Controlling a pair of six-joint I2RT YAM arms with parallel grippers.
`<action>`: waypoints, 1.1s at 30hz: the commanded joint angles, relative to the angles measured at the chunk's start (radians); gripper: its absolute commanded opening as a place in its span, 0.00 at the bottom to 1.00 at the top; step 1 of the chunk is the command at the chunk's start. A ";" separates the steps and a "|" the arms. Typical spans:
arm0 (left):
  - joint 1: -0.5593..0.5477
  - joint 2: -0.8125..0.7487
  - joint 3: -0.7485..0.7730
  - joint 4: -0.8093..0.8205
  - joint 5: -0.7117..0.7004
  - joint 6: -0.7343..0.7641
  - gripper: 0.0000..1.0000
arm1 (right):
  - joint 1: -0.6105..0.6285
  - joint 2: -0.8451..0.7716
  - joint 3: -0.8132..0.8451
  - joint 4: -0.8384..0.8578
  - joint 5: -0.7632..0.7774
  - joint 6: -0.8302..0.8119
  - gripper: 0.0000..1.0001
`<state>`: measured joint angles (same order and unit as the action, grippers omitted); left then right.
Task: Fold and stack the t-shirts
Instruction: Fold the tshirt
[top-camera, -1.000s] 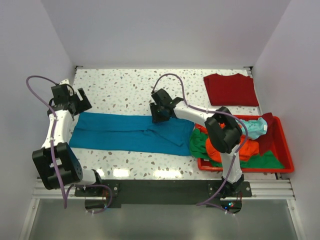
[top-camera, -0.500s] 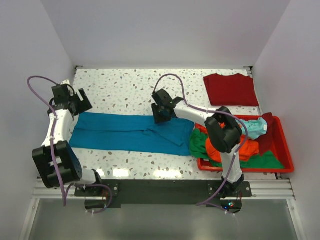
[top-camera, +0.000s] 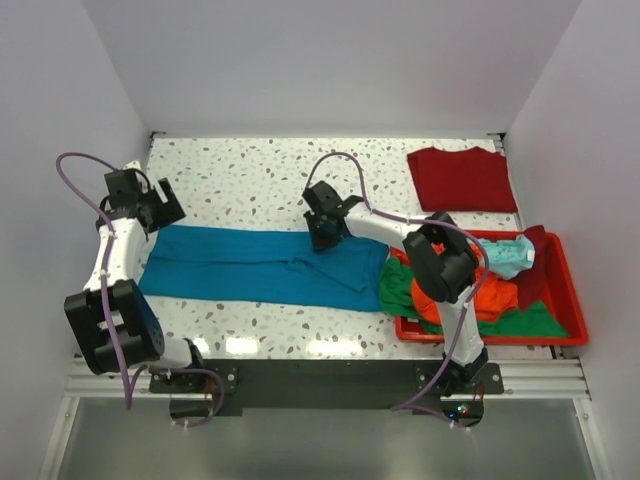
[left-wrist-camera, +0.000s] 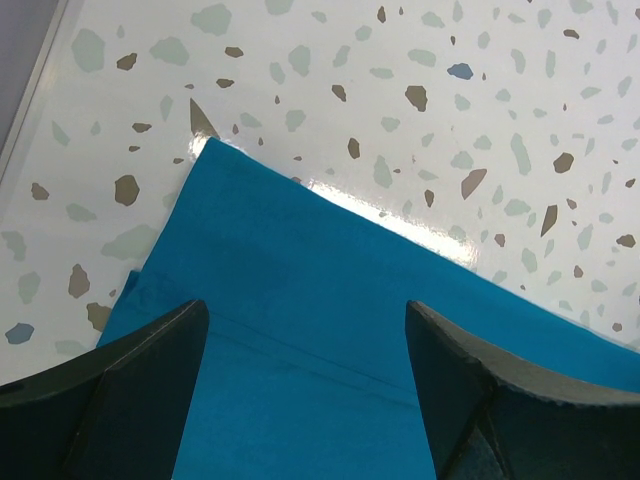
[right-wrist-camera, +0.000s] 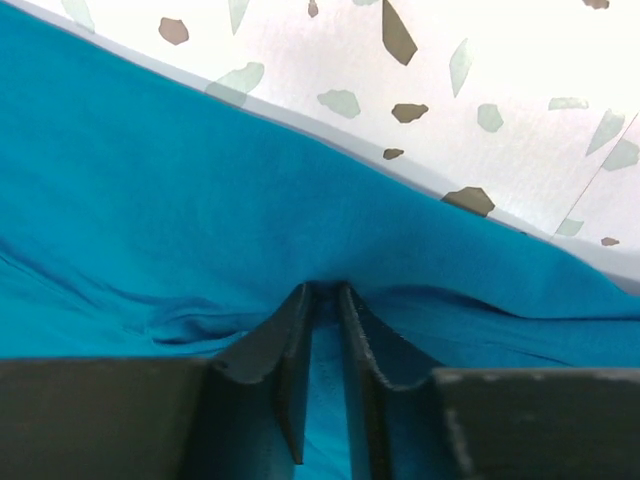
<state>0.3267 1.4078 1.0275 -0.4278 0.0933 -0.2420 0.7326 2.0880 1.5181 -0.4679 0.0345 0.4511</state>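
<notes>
The teal-blue t-shirt (top-camera: 250, 265) lies folded into a long band across the front of the table. My right gripper (top-camera: 322, 238) is down on its far edge near the middle. In the right wrist view the right gripper (right-wrist-camera: 325, 290) is pinched narrow on a puckered fold of the teal cloth (right-wrist-camera: 150, 190). My left gripper (top-camera: 160, 215) hovers open over the band's left end. In the left wrist view the left gripper (left-wrist-camera: 305, 310) has its fingers wide apart above the flat teal cloth (left-wrist-camera: 300, 240), holding nothing. A dark red t-shirt (top-camera: 462, 180) lies folded at the back right.
A red plastic bin (top-camera: 480, 338) stands at the front right. It holds a green t-shirt (top-camera: 400, 285) spilling over its left rim, an orange one (top-camera: 495, 295), a pale aqua one (top-camera: 505, 255) and a dark red cloth (top-camera: 535, 265). Walls close the table's left, back and right.
The right gripper has narrowed onto the teal cloth at the band's far edge. The left arm and the shirt have stayed where they were.
</notes>
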 joint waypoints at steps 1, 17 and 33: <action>-0.002 -0.001 -0.001 0.017 0.008 0.020 0.85 | -0.002 -0.042 -0.007 -0.029 -0.013 0.003 0.19; -0.002 0.000 -0.010 0.024 0.009 0.015 0.85 | 0.001 -0.164 -0.048 -0.048 0.001 0.034 0.00; -0.002 0.019 -0.009 0.029 0.011 0.013 0.85 | 0.088 -0.270 -0.147 -0.044 -0.031 0.130 0.00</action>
<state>0.3267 1.4250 1.0206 -0.4271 0.0933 -0.2424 0.7876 1.8793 1.3815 -0.5129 0.0082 0.5396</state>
